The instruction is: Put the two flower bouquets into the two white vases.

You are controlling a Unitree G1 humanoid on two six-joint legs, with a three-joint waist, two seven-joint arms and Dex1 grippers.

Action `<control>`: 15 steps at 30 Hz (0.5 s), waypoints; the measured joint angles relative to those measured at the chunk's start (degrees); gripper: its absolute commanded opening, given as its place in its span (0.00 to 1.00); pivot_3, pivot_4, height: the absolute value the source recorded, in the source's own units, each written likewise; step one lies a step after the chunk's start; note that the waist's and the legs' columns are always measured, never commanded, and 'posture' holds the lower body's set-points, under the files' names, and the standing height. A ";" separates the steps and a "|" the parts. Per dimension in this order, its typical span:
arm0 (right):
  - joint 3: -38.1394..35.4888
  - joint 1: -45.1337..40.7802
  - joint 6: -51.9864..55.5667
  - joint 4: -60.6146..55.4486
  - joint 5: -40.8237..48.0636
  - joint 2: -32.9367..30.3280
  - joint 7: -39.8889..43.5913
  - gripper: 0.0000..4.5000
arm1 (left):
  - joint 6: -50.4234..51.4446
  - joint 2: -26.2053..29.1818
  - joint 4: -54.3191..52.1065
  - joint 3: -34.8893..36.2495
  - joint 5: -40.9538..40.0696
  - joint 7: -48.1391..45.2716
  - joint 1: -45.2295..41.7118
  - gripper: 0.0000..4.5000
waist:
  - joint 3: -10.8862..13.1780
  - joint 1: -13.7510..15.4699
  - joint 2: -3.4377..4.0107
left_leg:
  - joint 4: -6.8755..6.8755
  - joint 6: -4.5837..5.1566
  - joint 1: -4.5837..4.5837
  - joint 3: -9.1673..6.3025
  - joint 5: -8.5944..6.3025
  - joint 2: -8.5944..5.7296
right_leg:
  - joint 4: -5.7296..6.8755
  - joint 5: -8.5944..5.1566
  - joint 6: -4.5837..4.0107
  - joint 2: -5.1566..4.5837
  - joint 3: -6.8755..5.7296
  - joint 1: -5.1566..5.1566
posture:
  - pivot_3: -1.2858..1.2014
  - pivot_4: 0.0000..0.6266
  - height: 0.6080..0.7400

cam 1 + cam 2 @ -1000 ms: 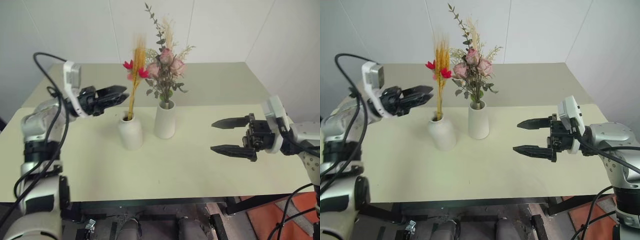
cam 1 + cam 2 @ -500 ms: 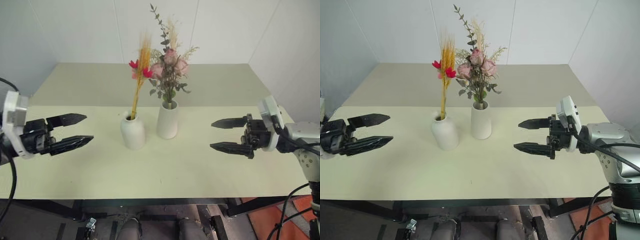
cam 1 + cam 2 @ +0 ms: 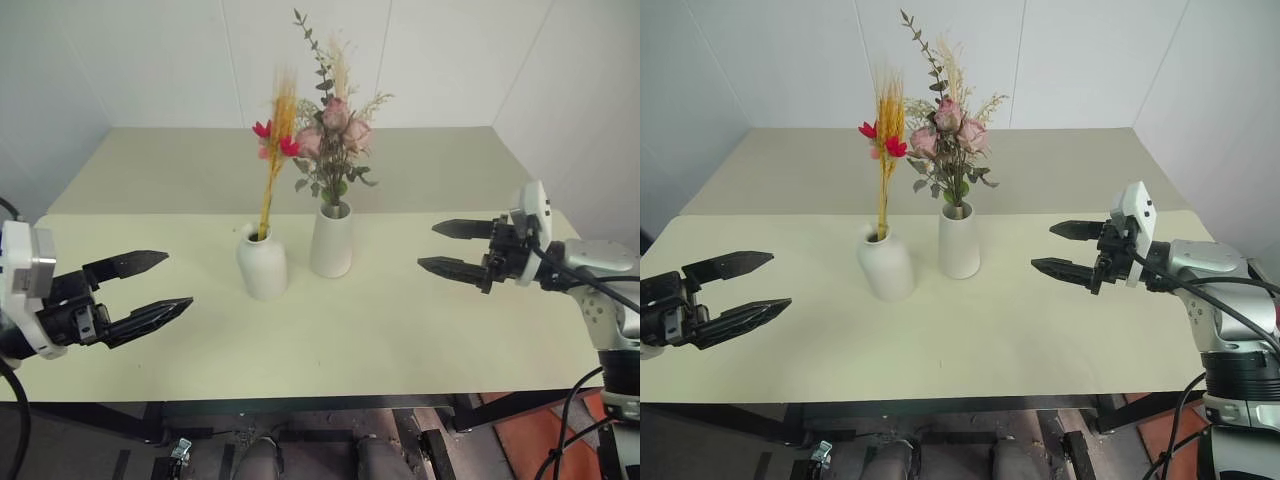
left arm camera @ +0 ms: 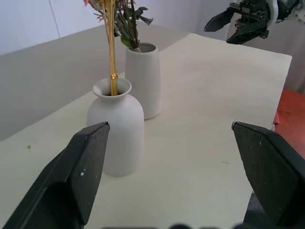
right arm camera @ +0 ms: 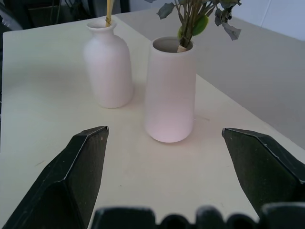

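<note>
- Bouquets, two: I logged both already seated in vases near the middle of the pale desk [image 3: 400, 340].
- Rose bouquet [image 3: 335, 130], pink with green leaves and beige grasses: stood upright in the taller vase [image 3: 331, 241].
- Yellow-stalk bundle [image 3: 272, 150] with red flowers: stood in the shorter narrow-necked vase [image 3: 262, 264], just left of the taller one.
- Vases: close together, not touching.
- Left tool [image 3: 158, 285]: I saw its jaws spread wide, holding nothing, well left of the vases.
- Right tool [image 3: 443, 247]: jaws wide, holding nothing, well right of the vases, pointing toward them.
</note>
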 measured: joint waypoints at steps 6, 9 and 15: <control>-0.33 1.19 1.50 -2.17 -0.16 -0.30 -3.45 1.00 | 0.29 0.00 -1.04 -0.77 -1.99 4.10 1.06 1.00 | 0.00 0.04 0.00 | -0.02 0.00 0.04 0.07 0.00 0.02 | 0.00 -0.02 -0.03 0.01 0.06 0.00 | 0.52 0.24 1.00; -0.78 3.06 3.00 -4.21 0.06 -0.33 -5.41 1.00 | 0.27 0.00 -1.04 -2.09 -2.32 5.25 1.01 1.00 | 0.00 0.01 0.00 | -0.02 0.00 0.03 0.11 0.00 0.01 | -0.01 -0.03 -0.05 0.01 0.10 -0.01 | 0.52 0.24 1.00; -3.09 7.39 5.66 -9.32 0.90 -0.46 -9.05 1.00 | -1.14 -1.77 -1.35 -5.91 -1.99 8.94 -0.58 1.00 | -0.02 0.04 -0.03 | -0.02 0.00 0.07 0.17 0.00 0.01 | -0.02 -0.06 -0.09 0.00 0.17 0.02 | 0.52 0.24 1.00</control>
